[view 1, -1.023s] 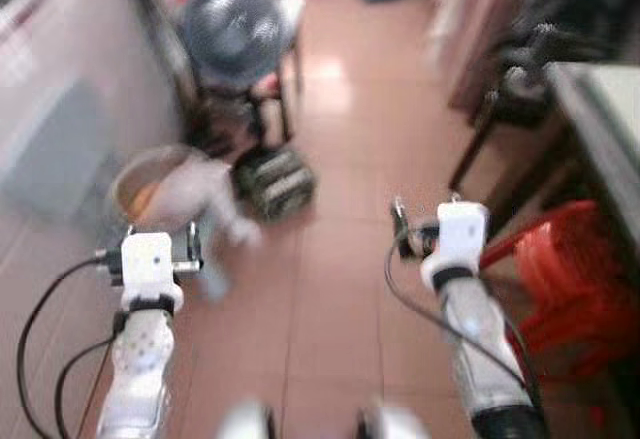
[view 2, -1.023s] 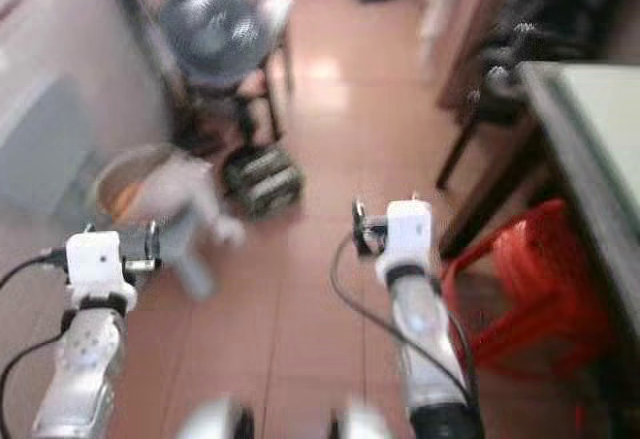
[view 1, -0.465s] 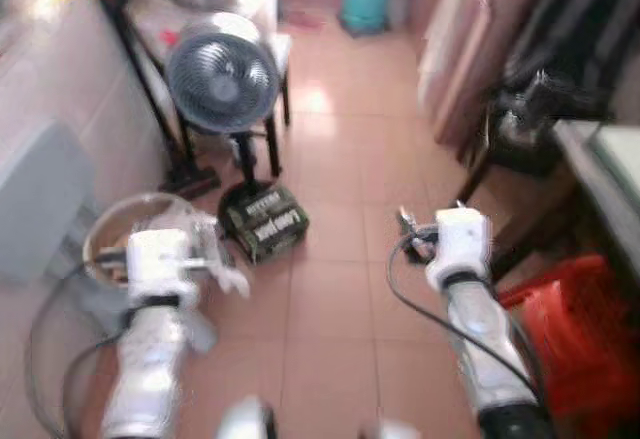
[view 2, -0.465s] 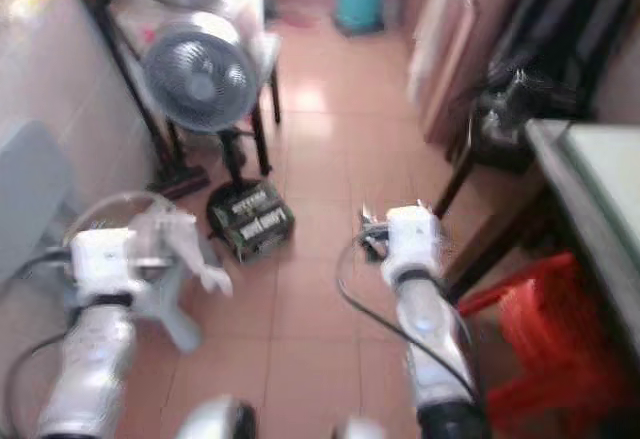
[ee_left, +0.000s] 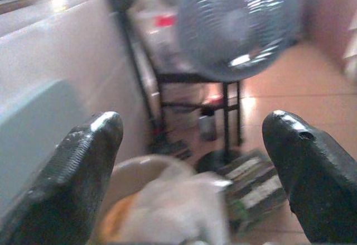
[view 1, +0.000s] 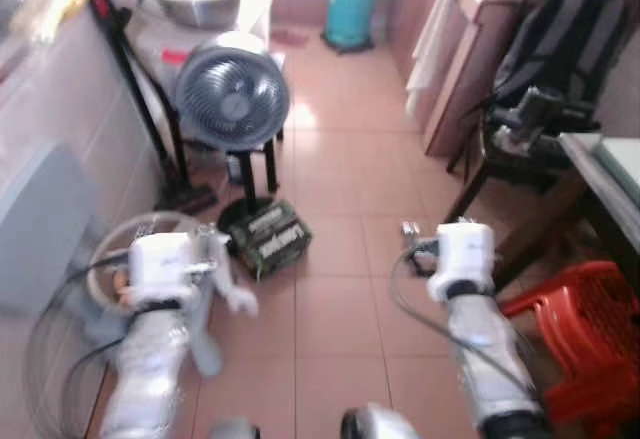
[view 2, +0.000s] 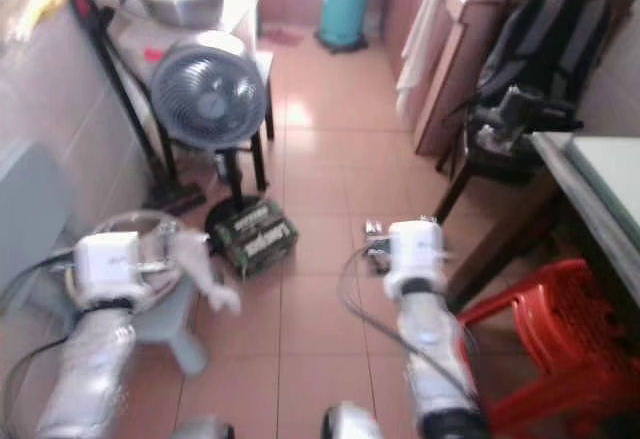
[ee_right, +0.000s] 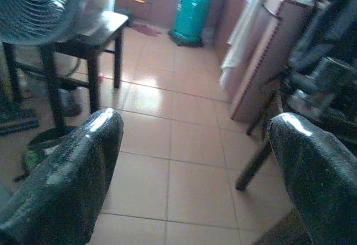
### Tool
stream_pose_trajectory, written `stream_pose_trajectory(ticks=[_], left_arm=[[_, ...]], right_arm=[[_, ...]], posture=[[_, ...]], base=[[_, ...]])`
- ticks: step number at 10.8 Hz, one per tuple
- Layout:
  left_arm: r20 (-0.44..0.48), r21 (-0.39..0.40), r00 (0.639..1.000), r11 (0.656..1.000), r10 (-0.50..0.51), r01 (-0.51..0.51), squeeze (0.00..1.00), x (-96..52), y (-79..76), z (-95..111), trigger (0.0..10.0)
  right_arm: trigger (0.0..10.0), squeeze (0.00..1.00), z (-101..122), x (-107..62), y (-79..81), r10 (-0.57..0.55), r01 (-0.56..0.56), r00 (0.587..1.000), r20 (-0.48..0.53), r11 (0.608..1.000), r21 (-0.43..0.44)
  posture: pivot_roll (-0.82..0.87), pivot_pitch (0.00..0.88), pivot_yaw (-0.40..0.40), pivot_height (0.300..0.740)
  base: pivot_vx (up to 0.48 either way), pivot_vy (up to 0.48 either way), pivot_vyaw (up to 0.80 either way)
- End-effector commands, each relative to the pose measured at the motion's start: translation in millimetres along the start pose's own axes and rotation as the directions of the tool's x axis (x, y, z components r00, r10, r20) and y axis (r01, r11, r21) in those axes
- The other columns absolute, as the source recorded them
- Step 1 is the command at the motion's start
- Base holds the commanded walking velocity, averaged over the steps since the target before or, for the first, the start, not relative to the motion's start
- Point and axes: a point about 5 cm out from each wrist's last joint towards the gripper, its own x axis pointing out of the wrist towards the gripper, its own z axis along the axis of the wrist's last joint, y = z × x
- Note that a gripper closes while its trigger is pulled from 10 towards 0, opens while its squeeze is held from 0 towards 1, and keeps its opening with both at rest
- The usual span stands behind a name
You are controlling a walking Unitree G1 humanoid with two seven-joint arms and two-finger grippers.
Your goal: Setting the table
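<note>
Left eye view shows us both arms held out low over the tiled floor (view 1: pixel 340 289), nothing in either gripper: the left gripper (ee_left: pixel 195 172) has its two black fingers spread wide apart, and so does the right gripper (ee_right: pixel 195 172). The table (view 2: pixel 600 184) is what we need, and it lies off to our right, its pale top edge running away from us along that side, so the right arm is plainly the nearer one. Just beside it stands a red stool (view 2: pixel 545 344), then a dark chair (view 2: pixel 500 139) (a backpack hung on it). Farther off on the left stand a fan (view 1: pixel 232 99) and, at the far end, a teal gas cylinder (view 1: pixel 350 4). We see no tableware yet, so we judge a turn to the right comes first.
</note>
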Motion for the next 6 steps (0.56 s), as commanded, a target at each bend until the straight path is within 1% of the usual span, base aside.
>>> stream_pose_trajectory(ticks=[1, 3, 5, 6], left_arm=[[-0.004, -0.006, 1.0, 1.0, -0.021, 0.021, 0.0, -2.3, -6.9, -0.1, 10.0], [-0.022, 0.023, 1.0, 1.0, -0.012, 0.012, 0.0, -11.3, 1.2, -6.0, 10.0], [-0.04, 0.046, 0.999, 0.999, -0.006, 0.008, 0.0, -18.2, 8.0, -10.6, 10.0], [-0.039, 0.051, 0.999, 0.999, -0.006, 0.008, 0.0, -20.1, 9.4, -10.0, 10.0]], right_arm=[[10.0, 0.0, -2.3, -0.4, -13.6, -0.045, 0.045, 0.999, -0.004, 0.999, -0.004], [10.0, 0.0, -4.1, -2.8, -17.7, -0.057, 0.057, 0.998, -0.011, 0.998, 0.014], [10.0, 0.0, -13.3, -12.3, -15.0, -0.047, 0.049, 0.998, -0.04, 0.998, 0.042], [10.0, 0.0, -14.3, -14.2, -14.1, -0.04, 0.042, 0.998, -0.04, 0.998, 0.045]], posture=[[0.02, 0.079, -0.025, 0.74], [0.01, 0.095, -0.022, 0.74], [0.01, 0.101, -0.014, 0.74], [0.0, 0.111, -0.01, 0.74]], base=[[0.0, 0.0, 0.0], [0.0, 0.0, 0.0], [0.0, 0.0, 0.0], [0.0, 0.0, 0.0]])
